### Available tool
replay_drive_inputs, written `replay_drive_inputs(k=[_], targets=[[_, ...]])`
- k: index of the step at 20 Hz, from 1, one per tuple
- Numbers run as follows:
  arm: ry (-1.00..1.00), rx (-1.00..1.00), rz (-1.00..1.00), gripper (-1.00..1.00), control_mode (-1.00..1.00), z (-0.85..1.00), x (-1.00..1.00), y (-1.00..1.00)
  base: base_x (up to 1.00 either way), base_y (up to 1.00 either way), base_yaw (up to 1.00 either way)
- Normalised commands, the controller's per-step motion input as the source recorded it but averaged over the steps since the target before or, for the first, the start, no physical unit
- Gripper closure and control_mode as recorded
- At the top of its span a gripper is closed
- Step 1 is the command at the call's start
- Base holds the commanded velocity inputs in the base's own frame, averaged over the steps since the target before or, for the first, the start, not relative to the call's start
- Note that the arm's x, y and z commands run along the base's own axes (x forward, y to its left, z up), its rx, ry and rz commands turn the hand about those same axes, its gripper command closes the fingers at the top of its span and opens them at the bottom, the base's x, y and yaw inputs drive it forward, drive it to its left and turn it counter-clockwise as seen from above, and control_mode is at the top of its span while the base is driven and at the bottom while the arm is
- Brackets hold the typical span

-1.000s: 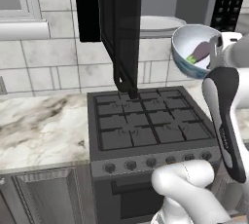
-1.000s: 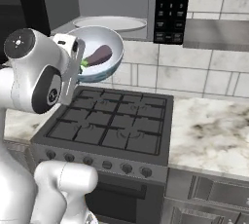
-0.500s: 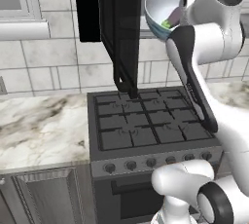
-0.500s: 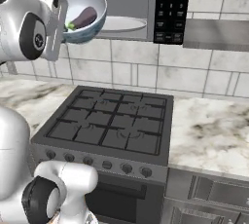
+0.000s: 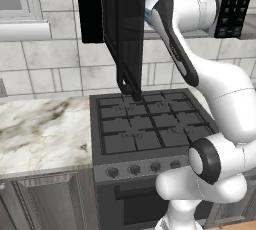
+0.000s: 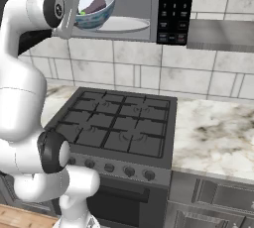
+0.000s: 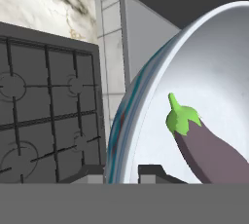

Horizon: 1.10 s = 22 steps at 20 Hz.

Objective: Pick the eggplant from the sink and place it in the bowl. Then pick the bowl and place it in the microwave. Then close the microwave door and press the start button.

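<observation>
I see the microwave [image 6: 124,6] mounted high on the tiled wall, straight above the stove [image 6: 119,125] — I'll use it as my reference. The microwave door [image 5: 125,29] hangs wide open, swung out to the left of the cavity, its bar handle reaching down toward the stove's back edge. Keypad strip [image 6: 173,6] sits on the microwave's right end. A pale round turntable plate [image 6: 124,25] lies on the cavity floor.

Marble countertop [image 6: 218,128] runs below the microwave on either side of the stove.

The arm is raised to the cavity's left opening. The bowl [image 6: 94,6] is up there, tilted, just above the left part of the turntable plate and apart from it — at the mouth of the microwave. In the hand view the end effector [image 7: 121,172] is clamped on the bowl rim, one fingertip on each side of the wall.

The eggplant [image 7: 209,147] lies inside the bowl against the pale inner wall, green cap pointing toward the rim.
</observation>
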Motion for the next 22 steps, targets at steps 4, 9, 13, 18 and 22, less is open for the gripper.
replay_drive_inputs(k=[4,9,13,18,22], targets=[[0.06,-0.01,0.0,1.0,-1.0,0.0,1.0,-0.01,0.0,0.0,0.0],[0.07,-0.01,0.0,1.0,-1.0,0.0,1.0,-0.05,0.0,0.0,0.0],[0.05,-0.02,0.0,1.0,-1.0,0.0,1.0,-0.07,0.0,0.0,0.0],[0.01,-0.05,0.02,1.0,-1.0,-0.12,0.69,-0.16,0.0,0.0,0.0],[0.0,-0.05,0.05,1.0,-1.0,-0.29,0.02,-0.16,0.0,0.0,0.0]])
